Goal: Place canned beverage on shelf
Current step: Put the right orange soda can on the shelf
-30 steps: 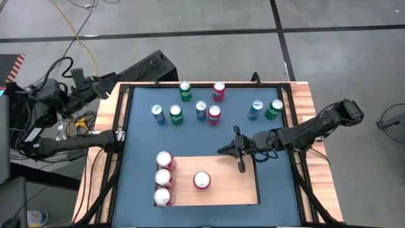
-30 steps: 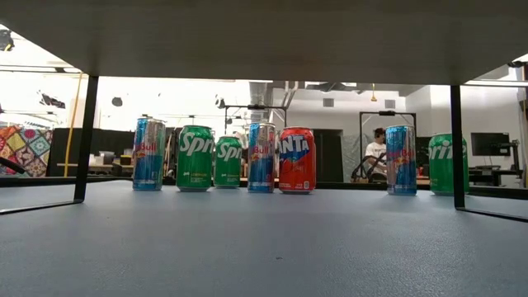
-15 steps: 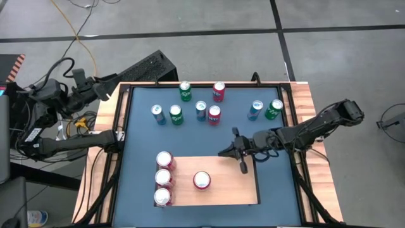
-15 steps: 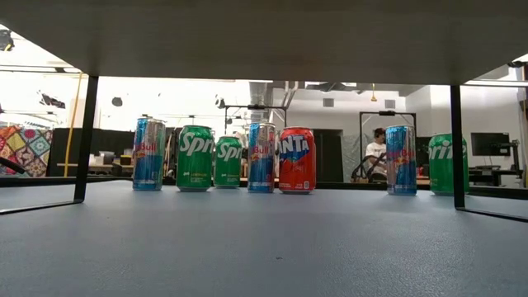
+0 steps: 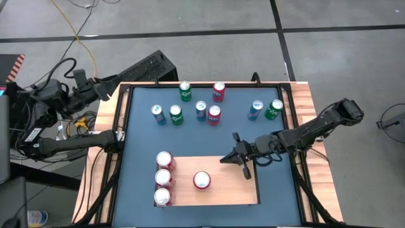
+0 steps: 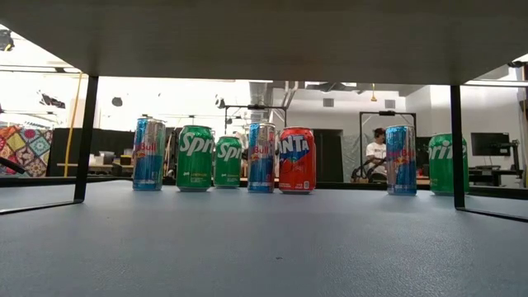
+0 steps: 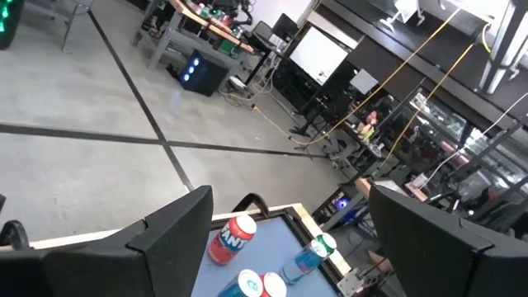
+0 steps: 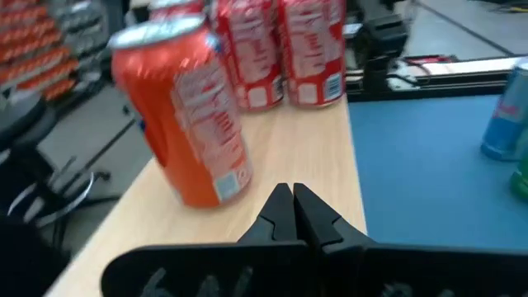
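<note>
1. My right fingers (image 8: 280,216) are pressed together with nothing between them, hovering over the near corner of the flat, pale tan wooden shelf (image 5: 234,190). If I am reaching for another can like this, I am going to shove it instead of gripping it, so the fingers need to part first.
2. A single red aluminium can (image 8: 186,115) is standing on the shelf just ahead of my fingertips and a little to one side. If I am swinging round carelessly, I am risking a knock that tips it or slides it toward the board's edge.
3. Farther ahead, three more red cans (image 5: 164,178) are standing in a row along the far side of the shelf. A toppled can rolling that way is likely to disturb them.
4. The cans waiting to be placed are standing on the blue desk (image 5: 139,139) off to my side and well apart from my fingertips: a slim blue can (image 5: 255,109) and a red Fanta can (image 5: 273,109) are the closest pair. They are just beside each other, so in closing on one I am likely to nudge the other over.
5. The slim can looks tall and narrow, so I judge that a high or off-centre grip is apt to tilt it.
6. My left fingers (image 7: 165,235) are waiting wide apart off the desk's edge, far from all of this.
</note>
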